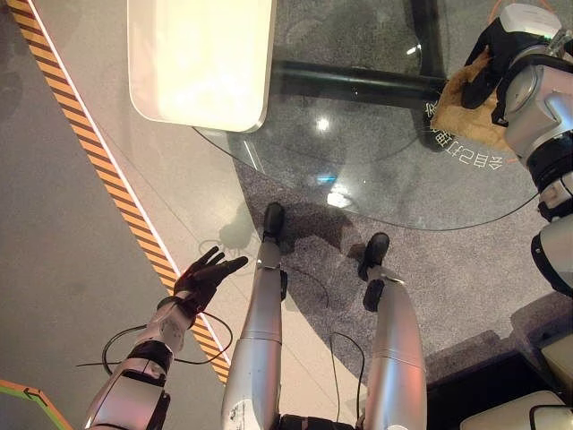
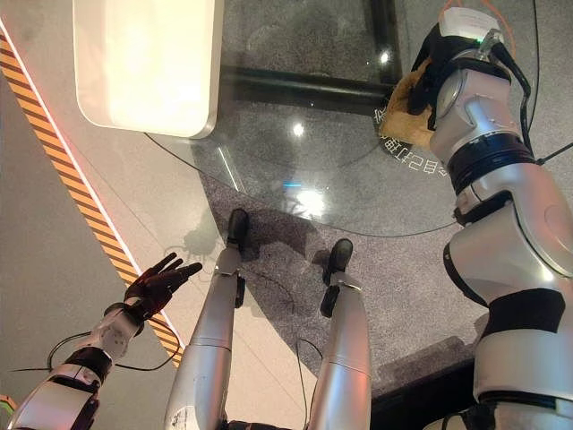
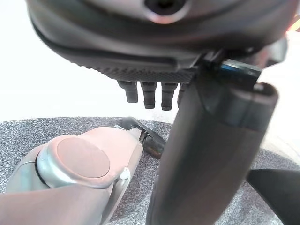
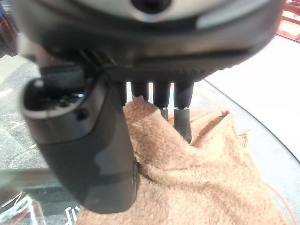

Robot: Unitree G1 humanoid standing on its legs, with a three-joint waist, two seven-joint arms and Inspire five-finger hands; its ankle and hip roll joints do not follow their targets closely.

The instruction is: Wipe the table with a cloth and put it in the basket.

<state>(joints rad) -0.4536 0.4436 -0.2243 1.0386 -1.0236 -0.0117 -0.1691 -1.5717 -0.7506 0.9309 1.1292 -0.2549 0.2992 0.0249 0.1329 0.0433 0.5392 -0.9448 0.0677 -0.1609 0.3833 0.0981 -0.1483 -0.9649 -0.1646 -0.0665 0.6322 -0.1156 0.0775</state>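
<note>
Tan terry cloth is what we find bunched on the round glass table, near the table's rim on the robot's right side, partly over a line of white lettering printed on the glass. Our right hand sits on top of the cloth. In the right wrist view its fingers reach down into the folds, their tips sunk among the raised ridges of the pile, while the thumb lies along the near side of the cloth; the fabric rises between thumb and fingers. We cannot tell whether the fingers truly pinch the cloth or merely press on it, since their tips are buried in it.

Beyond the cloth, towards the table's far left side, a pale rectangular tray with rounded corners rests on the glass, well apart from the cloth. A dark bar shows through the glass beneath the table, running from the tray towards the cloth.

Our left hand hangs off the table, below its near rim, over a black-and-orange striped floor line. Its fingers are spread and nearly straight, and it holds nothing.
</note>
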